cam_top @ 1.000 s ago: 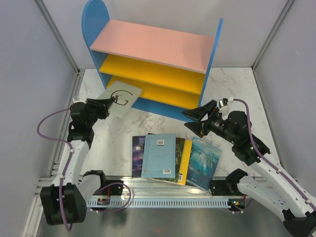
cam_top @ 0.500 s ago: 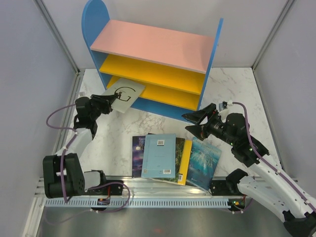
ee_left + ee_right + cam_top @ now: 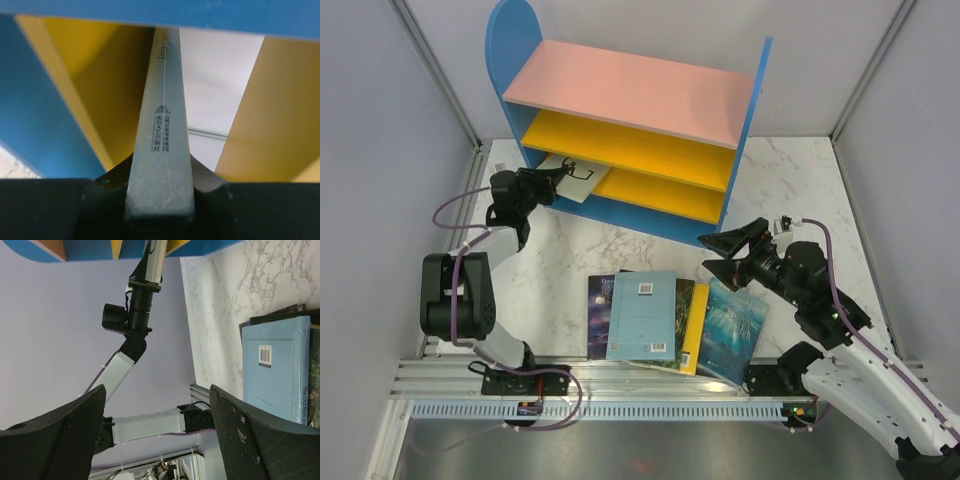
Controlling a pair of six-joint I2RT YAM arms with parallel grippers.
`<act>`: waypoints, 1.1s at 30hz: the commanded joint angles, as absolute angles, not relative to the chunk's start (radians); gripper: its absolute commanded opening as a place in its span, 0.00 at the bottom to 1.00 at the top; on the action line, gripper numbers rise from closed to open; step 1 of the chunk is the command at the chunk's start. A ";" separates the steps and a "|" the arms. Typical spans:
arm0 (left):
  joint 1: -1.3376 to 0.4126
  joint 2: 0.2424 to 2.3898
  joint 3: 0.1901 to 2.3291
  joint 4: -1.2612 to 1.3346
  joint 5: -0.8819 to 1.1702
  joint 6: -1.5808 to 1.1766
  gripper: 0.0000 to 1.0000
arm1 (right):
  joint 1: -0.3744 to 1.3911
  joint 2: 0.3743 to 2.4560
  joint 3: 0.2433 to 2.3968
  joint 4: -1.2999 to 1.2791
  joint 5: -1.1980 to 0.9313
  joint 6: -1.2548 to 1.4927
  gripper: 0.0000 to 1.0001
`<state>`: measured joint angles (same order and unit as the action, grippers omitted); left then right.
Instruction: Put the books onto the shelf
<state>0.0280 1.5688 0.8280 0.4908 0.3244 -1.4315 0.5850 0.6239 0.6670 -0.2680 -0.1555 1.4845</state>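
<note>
My left gripper [image 3: 558, 178] is shut on the near edge of the grey-green book [image 3: 582, 177]. The book's far end pokes into the shelf [image 3: 630, 88] at its left side, between the two yellow boards. In the left wrist view the book's spine [image 3: 162, 145] stands between my fingers, yellow boards [image 3: 95, 75] on either side. Several more books lie flat near the front: light blue [image 3: 643, 314] on top, yellow [image 3: 697, 316], teal [image 3: 733, 325], a dark one [image 3: 598, 312]. My right gripper [image 3: 714, 254] hangs open and empty just right of that pile, above the teal book.
Grey walls close in the marble table [image 3: 800, 190] on the left, back and right. The shelf stands at the back centre. A metal rail [image 3: 620, 385] runs along the front edge. In the right wrist view the left arm [image 3: 135, 315] and the light blue book [image 3: 275, 370] show.
The left gripper has pushed the grey-green book further into the shelf, and its far end is now inside. The right gripper has drifted slightly right and down.
</note>
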 commanded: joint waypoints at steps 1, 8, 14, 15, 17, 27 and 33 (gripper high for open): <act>0.011 1.676 0.893 0.443 0.275 -1.477 0.18 | 0.581 0.595 0.655 -0.288 -0.124 1.519 0.87; 0.011 1.715 0.994 0.250 0.310 -1.422 0.46 | 0.581 0.549 0.641 -0.319 -0.095 1.532 0.87; 0.011 1.683 1.011 0.060 0.311 -1.324 0.74 | 0.581 0.523 0.626 -0.328 -0.077 1.543 0.87; 0.009 1.675 1.009 0.049 0.310 -1.307 0.74 | 0.581 0.520 0.626 -0.330 -0.077 1.543 0.86; 0.009 1.671 1.005 0.022 0.313 -1.293 0.74 | 0.581 0.518 0.623 -0.334 -0.080 1.542 0.87; 0.029 1.646 0.993 -0.084 0.359 -1.198 0.74 | 0.581 0.502 0.615 -0.357 -0.087 1.536 0.86; 0.029 1.652 0.992 -0.146 0.379 -1.140 0.73 | 0.581 0.482 0.615 -0.383 -0.084 1.531 0.86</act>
<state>0.0269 1.6222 1.0397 0.1162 0.3912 -1.2781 0.5842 0.4969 0.6174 -0.3649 -0.0910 1.5257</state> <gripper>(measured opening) 0.728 0.865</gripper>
